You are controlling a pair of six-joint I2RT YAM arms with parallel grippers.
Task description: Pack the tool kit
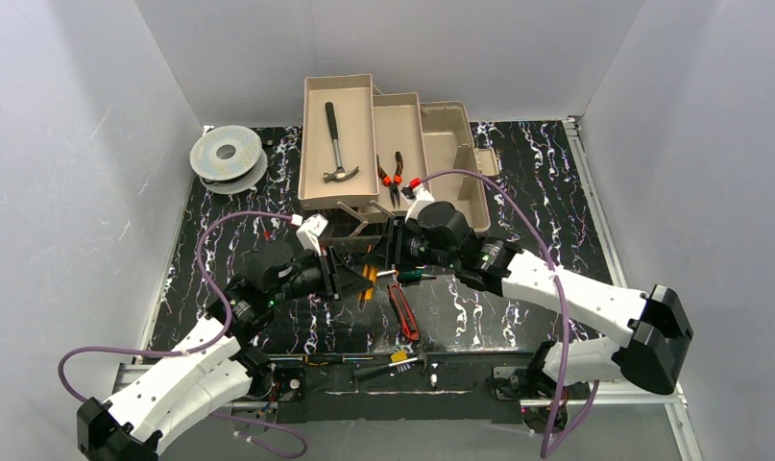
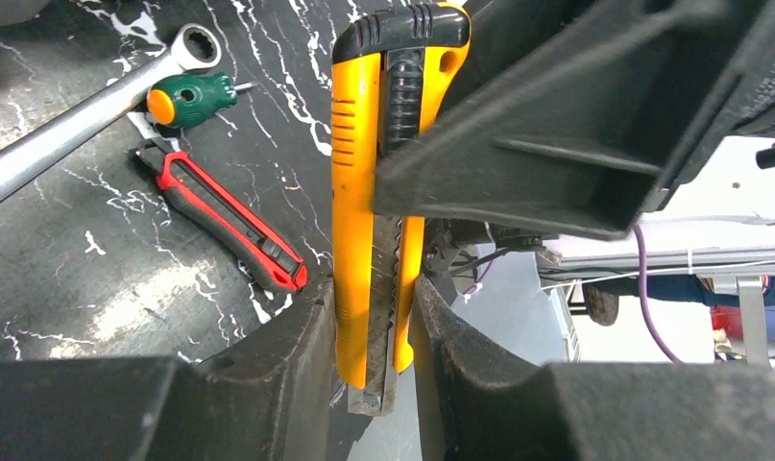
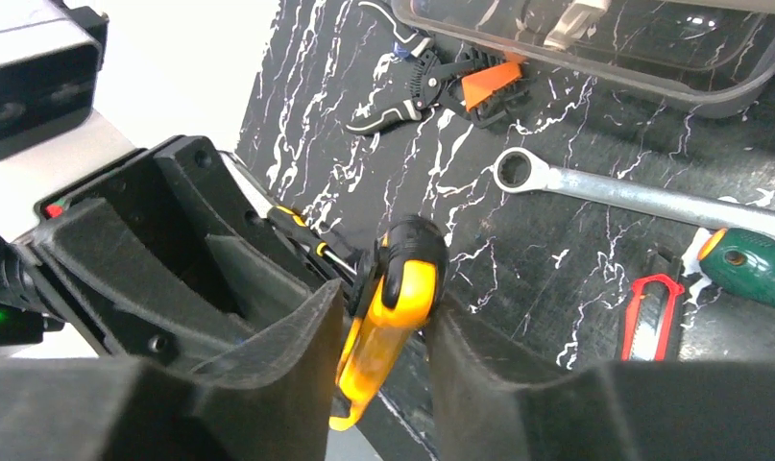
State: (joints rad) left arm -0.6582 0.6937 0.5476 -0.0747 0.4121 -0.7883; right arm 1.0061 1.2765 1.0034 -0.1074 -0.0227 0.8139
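Bottom centre of the top view: a small screwdriver is seen lying by the arm bases. Just above it, a red cutter lies on the black marbled table, with a green-handled screwdriver and a wrench close by.

Frame centre: a yellow utility knife is held between both arms.
- Left gripper: fingers are closed against the blade end.
- Right gripper: fingers are pinched on the black-capped end.
- The two grippers are nearly touching.

Top centre: the toolbox stands open with its trays folded out. A hammer is noted in the left tray and red-handled pliers in the middle one.

Upper left: a grey spool is noted, well apart from the box
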